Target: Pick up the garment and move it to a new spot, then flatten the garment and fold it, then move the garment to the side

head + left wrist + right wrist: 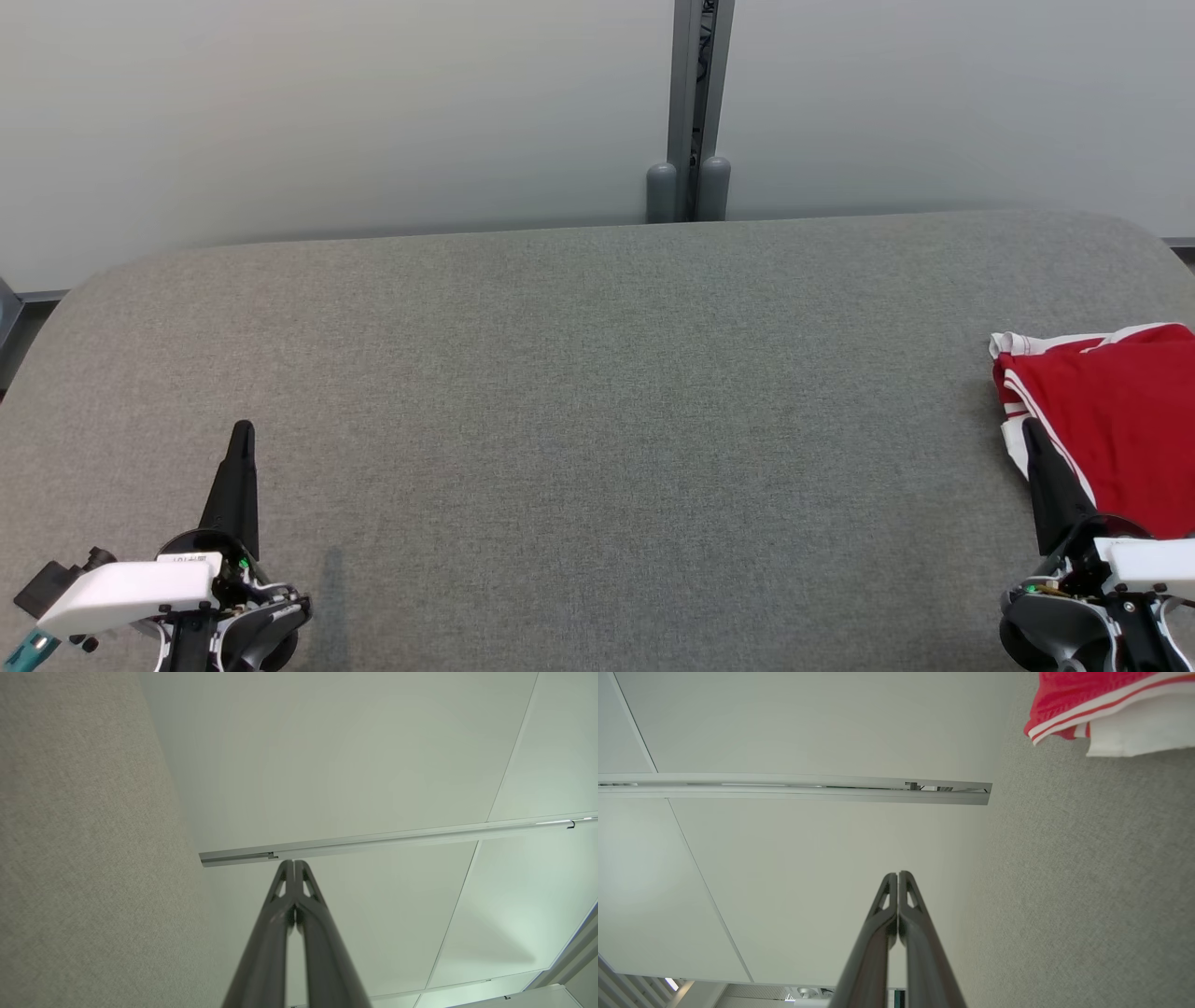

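Note:
The garment point(1116, 420) is red with white stripes and white trim, folded and lying at the right edge of the grey table point(597, 392). A corner of the garment point(1101, 709) appears at the top right of the right wrist view. My right gripper point(1032, 431) is shut at the lower right, its dark fingers pointing up beside the garment's left edge, holding nothing. Shut and empty too, my left gripper point(243, 431) rests at the lower left above bare table. Both wrist views show the fingertips point(293, 863) pressed together, pointing at the pale wall point(896, 875).
A pale partition wall point(327, 112) runs along the table's far edge, with a grey vertical post point(695, 103) at its middle. An aluminium rail point(383, 837) crosses the wall panels. The table's corners are rounded.

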Controlling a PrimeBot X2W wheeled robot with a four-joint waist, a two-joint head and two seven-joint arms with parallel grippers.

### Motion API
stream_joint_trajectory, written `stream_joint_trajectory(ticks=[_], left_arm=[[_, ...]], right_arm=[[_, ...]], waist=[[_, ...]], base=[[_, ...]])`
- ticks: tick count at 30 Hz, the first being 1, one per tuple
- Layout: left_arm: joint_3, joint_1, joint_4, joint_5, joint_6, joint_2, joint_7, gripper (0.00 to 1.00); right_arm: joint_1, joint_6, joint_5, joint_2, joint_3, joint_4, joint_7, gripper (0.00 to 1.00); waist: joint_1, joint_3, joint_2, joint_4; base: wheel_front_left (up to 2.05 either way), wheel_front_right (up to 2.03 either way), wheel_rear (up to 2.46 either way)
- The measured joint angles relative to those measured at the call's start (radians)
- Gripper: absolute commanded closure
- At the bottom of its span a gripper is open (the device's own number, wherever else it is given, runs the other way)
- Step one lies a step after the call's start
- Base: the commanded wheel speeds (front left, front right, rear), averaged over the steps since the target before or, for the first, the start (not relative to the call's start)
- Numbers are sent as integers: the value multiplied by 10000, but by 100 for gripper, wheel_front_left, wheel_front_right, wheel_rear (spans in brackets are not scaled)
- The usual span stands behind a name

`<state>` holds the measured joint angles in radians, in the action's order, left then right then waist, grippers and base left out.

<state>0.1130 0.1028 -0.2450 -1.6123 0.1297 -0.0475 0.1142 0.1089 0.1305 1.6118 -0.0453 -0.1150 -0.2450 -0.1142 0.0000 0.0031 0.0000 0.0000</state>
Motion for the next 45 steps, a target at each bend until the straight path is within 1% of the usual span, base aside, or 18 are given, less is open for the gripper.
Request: stream_joint_trajectory(ticks=[45], left_arm=[[0, 0, 0, 0, 0, 0, 0, 100]], right_arm=[[0, 0, 0, 0, 0, 0, 0, 100]], waist=[[0, 0, 0, 0]], base=[[0, 0, 0]])
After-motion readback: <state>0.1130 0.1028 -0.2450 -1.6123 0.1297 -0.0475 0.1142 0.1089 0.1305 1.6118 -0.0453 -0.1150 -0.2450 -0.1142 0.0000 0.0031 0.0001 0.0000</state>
